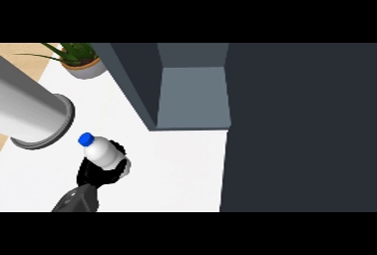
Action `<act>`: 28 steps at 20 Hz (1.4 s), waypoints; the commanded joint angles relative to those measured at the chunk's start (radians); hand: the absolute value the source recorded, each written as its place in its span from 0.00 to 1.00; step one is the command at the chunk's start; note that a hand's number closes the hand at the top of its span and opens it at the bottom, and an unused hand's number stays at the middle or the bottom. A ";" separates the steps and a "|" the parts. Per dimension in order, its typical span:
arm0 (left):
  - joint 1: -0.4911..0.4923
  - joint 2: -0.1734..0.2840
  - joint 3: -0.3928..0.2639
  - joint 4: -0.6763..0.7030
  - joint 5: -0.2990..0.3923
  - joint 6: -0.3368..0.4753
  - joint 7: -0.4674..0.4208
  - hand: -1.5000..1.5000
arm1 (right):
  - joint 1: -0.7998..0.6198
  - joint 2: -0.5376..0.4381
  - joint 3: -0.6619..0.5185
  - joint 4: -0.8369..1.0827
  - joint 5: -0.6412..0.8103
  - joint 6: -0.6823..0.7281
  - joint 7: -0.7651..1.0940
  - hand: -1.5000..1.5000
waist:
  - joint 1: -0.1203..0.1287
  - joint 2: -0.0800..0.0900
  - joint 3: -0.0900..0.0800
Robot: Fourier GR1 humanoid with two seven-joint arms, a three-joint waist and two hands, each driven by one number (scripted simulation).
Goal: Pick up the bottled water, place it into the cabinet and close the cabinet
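**A:** Head view first. What does the hand have?

**B:** One black hand [103,172] comes up from the lower edge, left of centre, with its fingers curled round the bottled water [101,151]. The bottle tilts, its blue cap pointing up and left. I take it for the robot's left hand, though that is a judgement; only one forearm shows. The other hand is nowhere in view.

**A:** And the cabinet?

**B:** The cabinet [193,97] is up and to the right of the bottle, with a pale grey opening between dark walls. A big dark panel [302,129] fills the right side, probably the open door.

**A:** What could go wrong?

**B:** The near wall [138,84] of the cabinet lies between the bottle and the opening. A straight push up and right could knock the tilted bottle on that edge and twist it in the fingers. The opening also looks narrow, so the hand itself might catch.

**A:** Room to move?

**B:** The white counter [177,169] is bare between hand and cabinet front. At the left a large grey cylinder [33,117] sits just beside the cap, so little space there. A potted plant [80,61] stands at the top left, well apart.
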 commanded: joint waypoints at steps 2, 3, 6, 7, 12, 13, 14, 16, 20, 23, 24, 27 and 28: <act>0.026 0.060 0.022 0.018 0.018 -0.128 -0.075 1.00 | -0.018 0.028 0.036 0.023 0.044 -0.023 -0.017 0.00 | 0.002 0.003 -0.003; 0.025 0.030 0.021 -0.023 0.030 -0.070 -0.036 1.00 | -0.039 0.023 0.039 -0.012 0.038 -0.043 0.034 0.00 | 0.007 0.001 -0.002; 0.044 0.027 0.045 -0.091 0.085 -0.097 0.016 1.00 | 0.047 0.005 0.023 0.022 0.030 0.000 -0.055 0.00 | 0.012 -0.004 0.000; 0.048 0.009 0.031 -0.072 0.069 -0.103 -0.010 1.00 | -0.009 -0.029 -0.026 0.002 -0.034 0.010 0.018 0.00 | 0.010 0.000 -0.001; 0.066 0.013 0.040 -0.169 0.134 -0.121 0.124 1.00 | 0.036 -0.040 -0.036 -0.005 -0.036 0.027 -0.024 0.00 | 0.011 -0.003 -0.001; 0.111 -0.009 0.016 -0.212 0.117 -0.107 0.095 1.00 | -0.029 -0.004 0.008 0.018 -0.005 -0.010 0.012 0.00 | 0.015 -0.002 -0.001; 0.084 0.010 0.028 -0.232 0.143 -0.121 0.142 1.00 | -0.006 0.003 0.044 -0.036 0.026 -0.028 0.030 0.00 | 0.015 -0.003 -0.001; 0.158 -0.021 0.002 -0.347 0.164 -0.102 0.211 1.00 | -0.057 0.007 0.008 0.023 0.014 -0.040 0.028 0.00 | 0.021 -0.004 0.000; 0.241 -0.089 -0.061 -0.591 0.167 0.047 0.335 1.00 | -0.008 -0.009 0.038 -0.043 0.003 -0.030 0.054 0.00 | 0.024 -0.006 0.000; 0.245 -0.086 -0.072 -0.688 0.191 0.074 0.406 1.00 | 0.049 -0.032 0.015 -0.017 -0.023 0.017 -0.025 0.00 | 0.013 -0.004 0.000; 0.250 -0.124 -0.100 -0.743 0.189 0.120 0.454 1.00 | -0.030 -0.013 0.014 -0.046 -0.030 -0.043 0.080 0.00 | 0.019 -0.003 0.000; 0.256 -0.149 -0.190 -0.864 0.203 0.203 0.451 1.00 | -0.016 0.004 0.065 0.002 0.022 -0.023 0.013 0.00 | 0.017 -0.005 0.000; 0.265 -0.149 -0.157 -0.886 0.166 0.204 0.455 1.00 | -0.021 -0.017 0.020 -0.005 -0.027 -0.015 0.027 0.00 | 0.014 -0.002 -0.001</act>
